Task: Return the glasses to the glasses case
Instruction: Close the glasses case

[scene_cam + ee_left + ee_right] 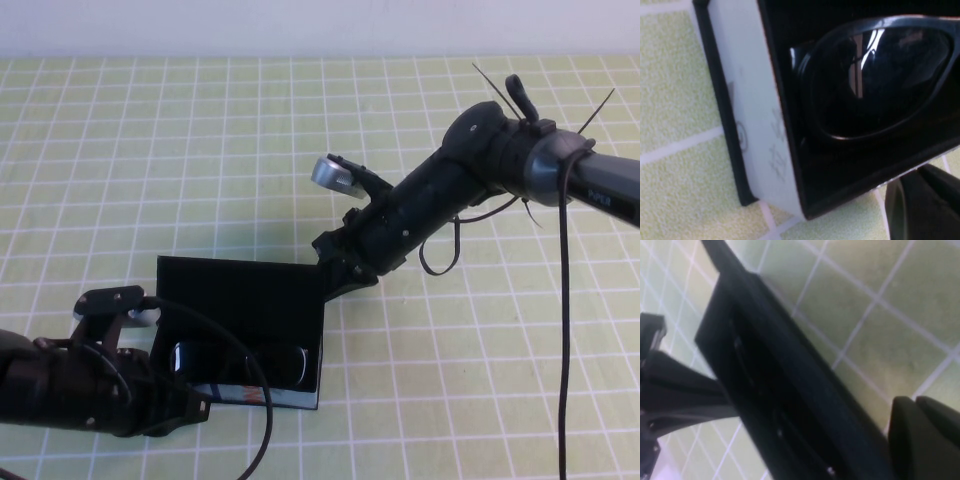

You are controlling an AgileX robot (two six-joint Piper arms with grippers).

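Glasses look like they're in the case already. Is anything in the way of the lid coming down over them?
Nothing visible does. The glasses lie inside the glasses case; its lid stands open behind them. The right gripper, jaws shut, sits at the lid's right corner. The left gripper is beside the case's left end.

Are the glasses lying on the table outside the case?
No, the glasses lie inside the open glasses case, with the left gripper beside it and the right gripper at the lid's far corner.

right wrist cam | glasses case [790, 405] lying open across the green gridded mat [880, 315] — black lid edge running diagonally | right gripper [925, 435] sitting closed just beside its edge | left arm [675, 395] showing beyond the case — blurred
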